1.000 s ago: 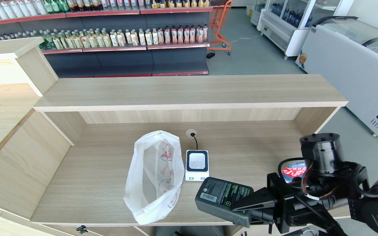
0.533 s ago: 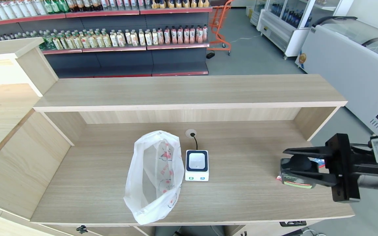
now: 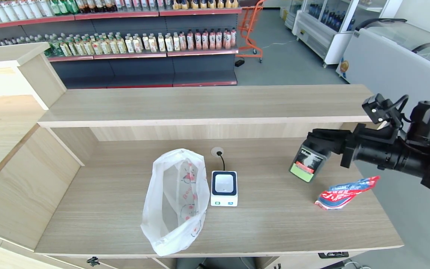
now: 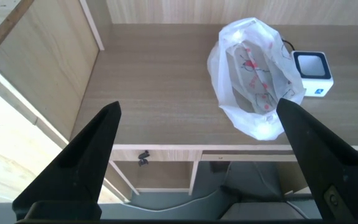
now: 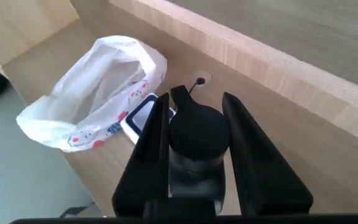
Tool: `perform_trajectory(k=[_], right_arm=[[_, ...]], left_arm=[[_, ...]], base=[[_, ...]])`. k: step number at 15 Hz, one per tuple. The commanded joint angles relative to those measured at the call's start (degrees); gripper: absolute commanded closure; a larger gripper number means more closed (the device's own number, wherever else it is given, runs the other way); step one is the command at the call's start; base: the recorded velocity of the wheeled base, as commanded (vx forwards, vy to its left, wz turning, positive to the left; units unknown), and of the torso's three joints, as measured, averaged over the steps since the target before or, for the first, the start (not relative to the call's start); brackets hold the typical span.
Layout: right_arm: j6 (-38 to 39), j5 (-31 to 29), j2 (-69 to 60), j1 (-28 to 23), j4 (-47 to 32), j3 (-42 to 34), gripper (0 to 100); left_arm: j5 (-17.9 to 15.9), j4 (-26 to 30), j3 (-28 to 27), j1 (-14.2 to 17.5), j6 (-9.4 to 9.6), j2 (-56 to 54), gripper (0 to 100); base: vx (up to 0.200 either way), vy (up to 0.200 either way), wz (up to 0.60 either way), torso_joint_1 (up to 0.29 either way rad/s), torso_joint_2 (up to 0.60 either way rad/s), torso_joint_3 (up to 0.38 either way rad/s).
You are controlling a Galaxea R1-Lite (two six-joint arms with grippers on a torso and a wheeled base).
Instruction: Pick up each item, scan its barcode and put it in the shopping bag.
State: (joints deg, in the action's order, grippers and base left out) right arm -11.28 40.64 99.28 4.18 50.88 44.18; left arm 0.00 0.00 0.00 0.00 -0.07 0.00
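Shopping bag (image 3: 174,209), thin white plastic with red print, lies slack on the counter (image 3: 274,224) with its mouth open, ahead of the left pincer (image 4: 197,106), whose two black fingers are spread wide; the scanner (image 3: 224,188), a small white box with a dark-framed pale top and a black cable, sits just beside the bag on the side toward the right pincer (image 3: 314,144); the bottle (image 3: 307,161), dark with a round black cap, a dark label with pale print and a green band at its foot, hangs tilted above the counter, pinched at its cap end by the right pincer, well apart from the scanner; a crumpled red, white and blue packet (image 3: 345,191) lies on the counter near that pincer, on the robot's side of it.
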Motion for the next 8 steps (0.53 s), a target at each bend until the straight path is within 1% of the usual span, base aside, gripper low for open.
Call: perform_trajectory(k=[1,3,4,5,7,8], right_arm=[[10.9,-9.4,11.8,4.5,0.3,11.9,100],[19.1,-17.1,16.0,9.8,-1.8,16.8,100],[21.7,-18.8,17.5,11.8,-1.9,17.9,100],[25.5,-20.7,19.7,14.9,-1.9,19.2,100],[29.5,-22.1,22.1,18.3,-1.8,20.4,100],[31.1,-22.4,24.6,20.2,-1.7,22.2,100]], left_arm=[[0.0,0.0,0.0,0.0,-0.01,0.1,0],[0.0,0.0,0.0,0.0,-0.01,0.1,0],[0.0,0.0,0.0,0.0,-0.01,0.1,0],[0.0,0.0,0.0,0.0,-0.01,0.1,0],[0.0,0.0,0.0,0.0,-0.01,0.1,0],[0.0,0.0,0.0,0.0,-0.01,0.1,0]], base=[[0.0,0.0,0.0,0.0,0.0,0.0],[0.0,0.0,0.0,0.0,0.0,0.0],[0.0,0.0,0.0,0.0,0.0,0.0],[0.0,0.0,0.0,0.0,0.0,0.0],[0.0,0.0,0.0,0.0,0.0,0.0],[0.0,0.0,0.0,0.0,0.0,0.0]])
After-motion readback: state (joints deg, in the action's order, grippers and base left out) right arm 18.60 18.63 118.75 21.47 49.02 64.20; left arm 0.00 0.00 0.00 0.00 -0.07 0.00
